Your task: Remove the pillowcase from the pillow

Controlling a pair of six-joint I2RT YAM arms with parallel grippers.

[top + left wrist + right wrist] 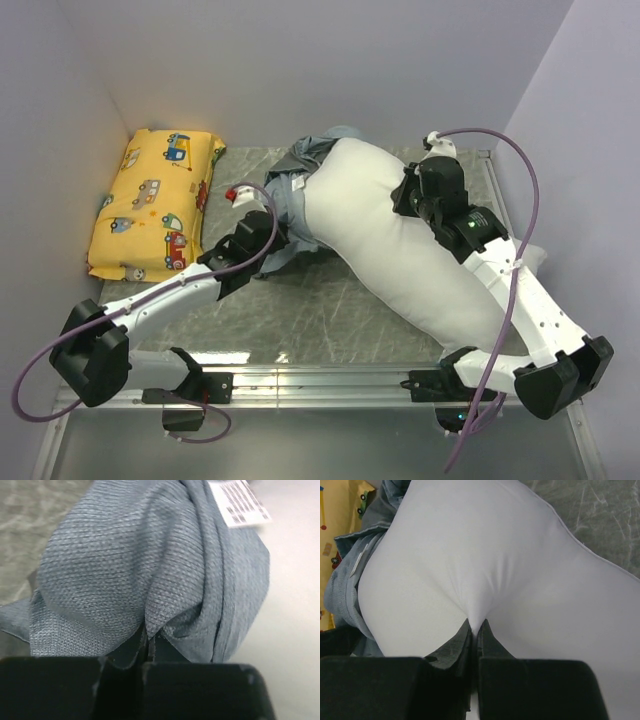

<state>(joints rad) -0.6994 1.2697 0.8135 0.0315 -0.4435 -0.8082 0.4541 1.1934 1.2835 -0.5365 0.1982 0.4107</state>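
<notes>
The big white pillow [400, 240] lies slanted across the table, almost wholly bare. The grey pillowcase [300, 185] is bunched around its far left end, light inside showing, with a white label [245, 502]. My left gripper [272, 232] is shut on a fold of the pillowcase [145, 565], its jaws pinched on the cloth [149, 632]. My right gripper [412, 195] is shut on a pinch of the pillow [485, 555] near its far end, jaws closed on a white pleat [475, 622]. The pillowcase also shows at the left of the right wrist view [345, 580].
A smaller yellow pillow with cartoon cars [155, 205] lies at the far left by the wall. White walls close in the table on the left, back and right. A metal rail [320, 380] runs along the near edge.
</notes>
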